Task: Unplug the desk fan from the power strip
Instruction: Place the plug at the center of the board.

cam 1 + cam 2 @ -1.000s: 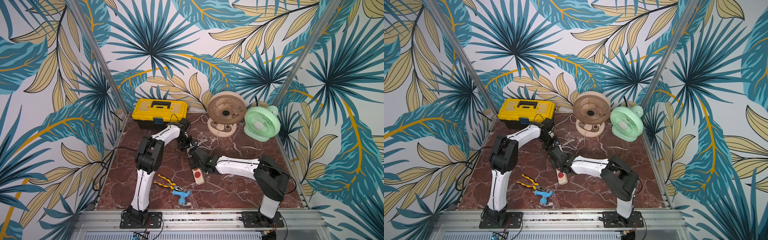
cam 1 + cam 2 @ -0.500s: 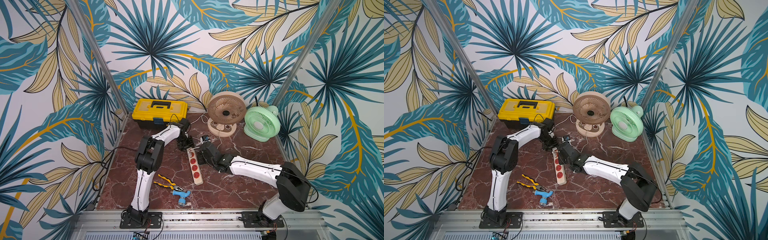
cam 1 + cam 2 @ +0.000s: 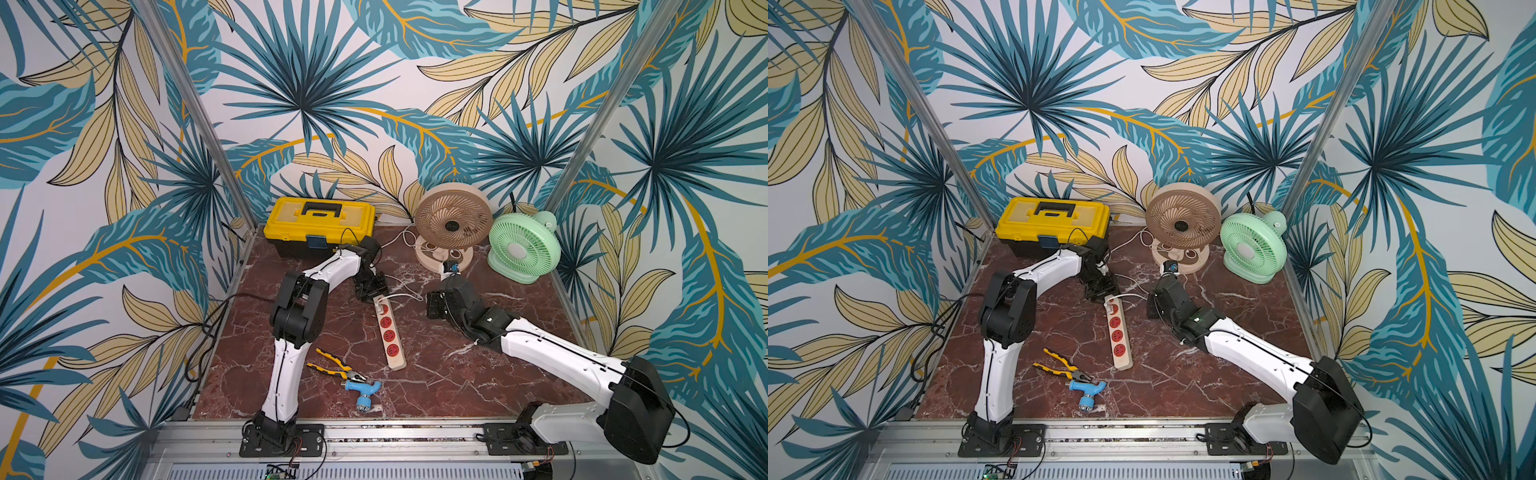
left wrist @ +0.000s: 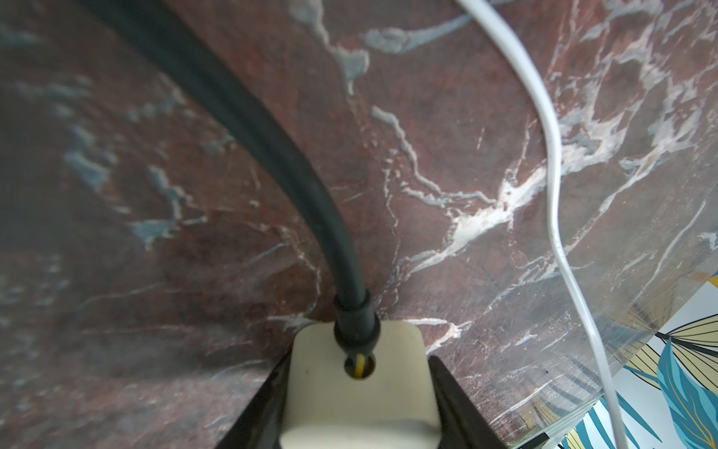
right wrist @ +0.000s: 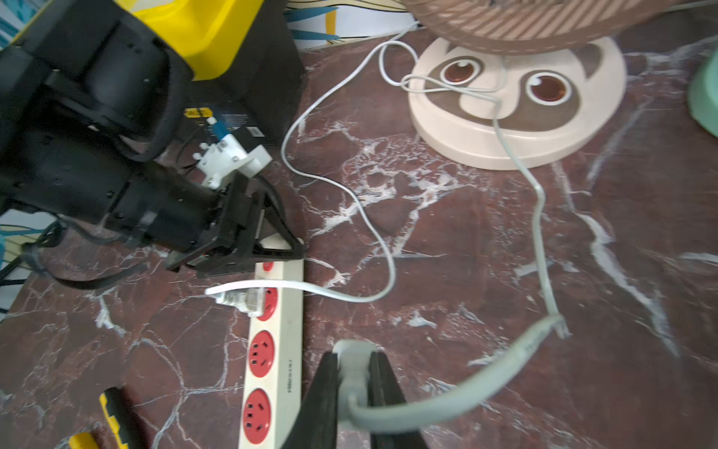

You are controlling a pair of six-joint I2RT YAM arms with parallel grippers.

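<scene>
1. Table (image 3: 449, 386): red-brown marble top. Both arms reach in over it.
2. Yellow toolbox (image 3: 320, 222): back-left corner, lid shut.
3. Tan fan (image 3: 453, 222) and green fan (image 3: 523, 247): side by side at the back wall, right of the toolbox, both upright.
4. Power strip (image 3: 388, 336): flat on the table mid-scene, running front to back, between the two arms. Its button (image 5: 267, 266) is at the far end. Four red sockets; the three nearer the front are bare.
5. Left gripper (image 3: 372, 294): clamped across the strip's far end. The left wrist view shows the cream end cap between the black fingers (image 4: 450, 392), with the dark cord (image 4: 272, 155) exiting there.
6. Right gripper (image 5: 354, 385): closed on a grey plug (image 5: 351, 361). In both top views it sits off to the strip's right, apart from it. The plug is out of any socket.
7. Grey cord (image 5: 485, 385): loops from that plug up across the tan fan's base.
8. White plug (image 5: 243, 297): seated in the socket next to the button. Its white cord (image 5: 349, 210) trails off toward the back wall.
9. Pliers (image 3: 336, 365): yellow-black handles, front of the table, just left of the strip's near end.
10. Blue tap fitting (image 3: 363, 388): touching or just beside the pliers' nose; cannot tell which.
</scene>
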